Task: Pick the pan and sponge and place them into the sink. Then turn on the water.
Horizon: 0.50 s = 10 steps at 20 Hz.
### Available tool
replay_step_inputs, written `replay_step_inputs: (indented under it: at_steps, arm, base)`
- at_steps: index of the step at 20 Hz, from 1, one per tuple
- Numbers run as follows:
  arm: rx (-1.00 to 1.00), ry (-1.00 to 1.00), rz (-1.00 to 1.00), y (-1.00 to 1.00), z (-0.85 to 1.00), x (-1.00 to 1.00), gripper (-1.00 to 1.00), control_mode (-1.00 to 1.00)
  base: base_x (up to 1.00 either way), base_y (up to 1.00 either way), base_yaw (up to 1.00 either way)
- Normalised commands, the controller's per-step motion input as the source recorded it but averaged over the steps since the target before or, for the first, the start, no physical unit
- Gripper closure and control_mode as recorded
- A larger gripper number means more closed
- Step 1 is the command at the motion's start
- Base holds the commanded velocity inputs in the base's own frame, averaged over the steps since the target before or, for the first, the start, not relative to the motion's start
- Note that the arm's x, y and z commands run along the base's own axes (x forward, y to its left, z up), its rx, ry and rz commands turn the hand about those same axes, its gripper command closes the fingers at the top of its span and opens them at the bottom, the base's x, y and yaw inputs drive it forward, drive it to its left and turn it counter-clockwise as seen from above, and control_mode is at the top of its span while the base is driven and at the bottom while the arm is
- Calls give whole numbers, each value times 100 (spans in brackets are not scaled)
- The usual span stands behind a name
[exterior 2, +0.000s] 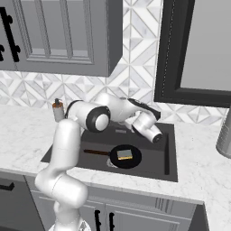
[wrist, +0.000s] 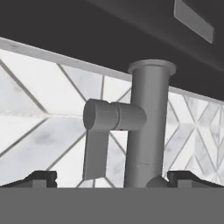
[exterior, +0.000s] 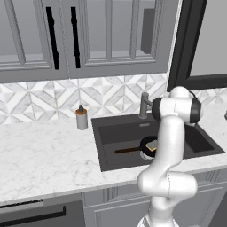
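Note:
The black pan (exterior: 145, 143) (exterior 2: 127, 157) lies flat in the dark grey sink (exterior: 101, 148) (exterior 2: 167, 155), its brown handle pointing left. The yellow sponge (exterior: 152, 145) (exterior 2: 125, 154) rests on top of the pan. My gripper (wrist: 114, 178) is open, with one fingertip at each lower corner of the hand view. It faces the grey faucet (wrist: 147, 127) (exterior: 144, 105) from close up. The faucet's upright post rises between and beyond the fingertips. Its side lever (wrist: 96, 146) hangs down on the left. No water runs from the faucet.
A soap dispenser (exterior: 81, 117) (exterior 2: 57, 110) stands on the marble counter left of the sink. A grey cylinder (exterior 2: 224, 134) stands on the counter at the far right. Wall cabinets hang above, and a dark window frame (exterior 2: 168, 54) sits behind the sink.

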Motion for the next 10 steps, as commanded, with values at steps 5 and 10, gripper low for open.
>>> replay_step_inputs:
  at_steps: [5,10]
  arm:
    - [0,0,0,7,-11,38,-100,-100]
    - [0,0,0,8,-12,35,-100,-100]
  base:
    - [0,0,0]
    - [0,0,0]
